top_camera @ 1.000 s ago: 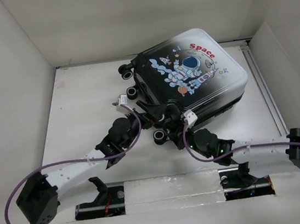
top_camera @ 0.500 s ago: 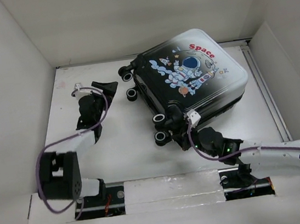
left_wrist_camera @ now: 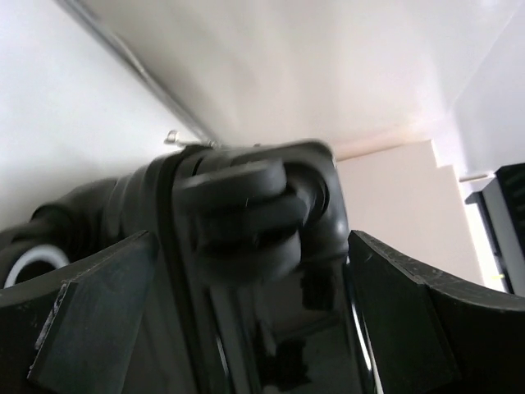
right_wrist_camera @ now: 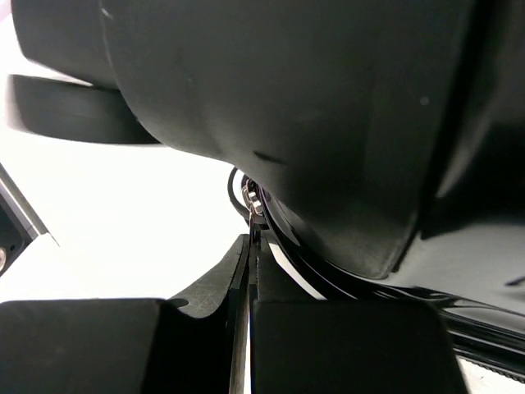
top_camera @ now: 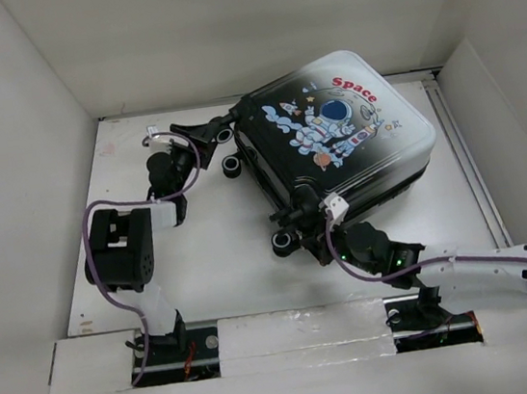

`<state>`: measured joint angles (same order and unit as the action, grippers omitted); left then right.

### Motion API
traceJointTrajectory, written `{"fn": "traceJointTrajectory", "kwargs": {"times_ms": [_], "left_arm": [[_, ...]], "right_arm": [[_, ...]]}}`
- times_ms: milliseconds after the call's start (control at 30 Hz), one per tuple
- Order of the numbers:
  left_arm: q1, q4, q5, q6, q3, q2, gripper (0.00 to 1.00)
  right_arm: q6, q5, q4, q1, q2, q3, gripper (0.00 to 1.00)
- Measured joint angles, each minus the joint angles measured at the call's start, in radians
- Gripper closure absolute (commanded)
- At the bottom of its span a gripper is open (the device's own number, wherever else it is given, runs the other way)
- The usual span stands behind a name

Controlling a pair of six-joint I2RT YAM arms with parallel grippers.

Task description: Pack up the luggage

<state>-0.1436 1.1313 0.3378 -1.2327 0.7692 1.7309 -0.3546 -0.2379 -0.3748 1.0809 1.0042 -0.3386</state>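
Suitcase closed at the far right; zipping looks like what's left.
Your table (top_camera: 204,263) has open room left and near; the suitcase (top_camera: 343,138) sits close to the far and right walls; left gripper (top_camera: 223,123) spread wide around a far-left wheel (left_wrist_camera: 246,205), gripping nothing; right gripper (right_wrist_camera: 250,246) pinched closed at the near-left zip seam.

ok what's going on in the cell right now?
Both arms are at the suitcase, which lies closed on the table with the astronaut print up. The left tool is open around a wheel at the suitcase's far left corner. The right tool is shut at the near corner, with a small metal piece at its tips. That may be the zipper pull, but the view is too close to tell.
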Motion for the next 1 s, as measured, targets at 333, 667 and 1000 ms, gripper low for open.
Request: {"fn": "traceJointTrajectory", "kwargs": {"times_ms": [333, 667, 1000], "left_arm": [[-0.001, 0.000, 0.003, -0.065, 0.223, 0.201, 0.10], [-0.023, 0.026, 0.002, -0.151, 0.319, 0.303, 0.44], [-0.027, 0.071, 0.009, -0.205, 0.346, 0.318, 1.00]], "right_arm": [[0.001, 0.009, -0.001, -0.001, 0.019, -0.011, 1.00], [0.000, 0.010, 0.000, -0.002, 0.017, -0.012, 1.00], [0.000, 0.006, 0.005, -0.002, 0.004, -0.012, 1.00]]}}
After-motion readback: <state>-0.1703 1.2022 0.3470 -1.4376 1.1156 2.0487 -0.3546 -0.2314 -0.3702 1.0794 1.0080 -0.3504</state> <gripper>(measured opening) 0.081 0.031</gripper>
